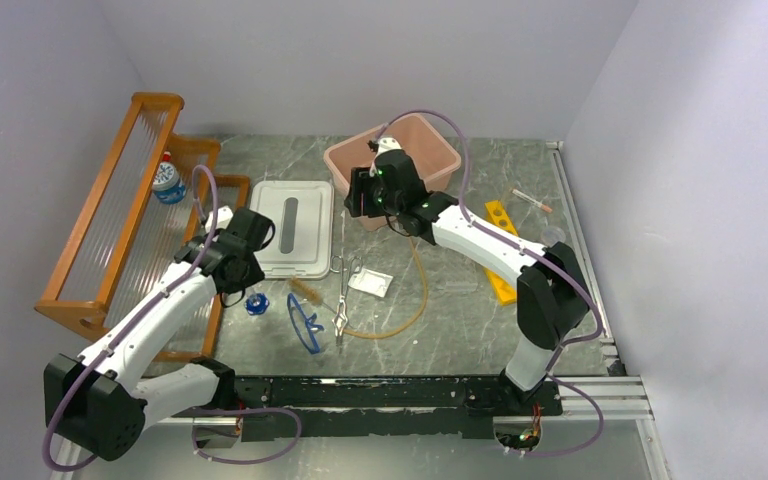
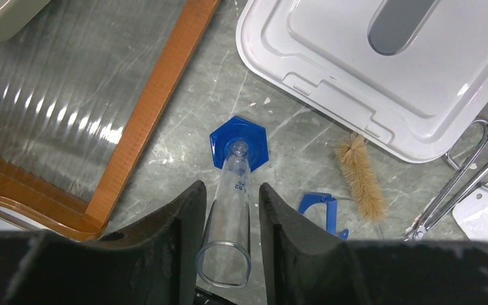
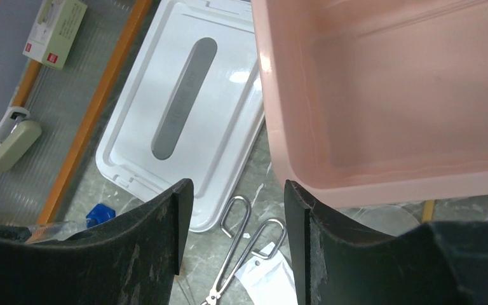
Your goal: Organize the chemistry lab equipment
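Observation:
A clear graduated cylinder (image 2: 229, 222) with a blue hexagonal base (image 1: 256, 303) stands by the shelf's near corner. My left gripper (image 2: 232, 190) has its fingers closed in on both sides of it; in the top view the left gripper (image 1: 238, 278) sits just above that base. Blue-framed safety glasses (image 1: 305, 325), metal tongs, a white packet (image 1: 372, 282), a bristle brush (image 2: 361, 178) and a tan rubber tube (image 1: 412, 300) lie mid-table. My right gripper (image 3: 235, 190) is open and empty, high above the tongs (image 3: 241, 248), at the pink bin's near-left corner.
The empty pink bin (image 1: 442, 152) stands at the back centre, its white lid (image 1: 293, 228) flat to its left. The orange shelf (image 1: 110, 220) on the left holds a small bottle (image 1: 167, 180). A yellow rack (image 1: 501, 250) and a small tube (image 1: 532, 200) lie to the right.

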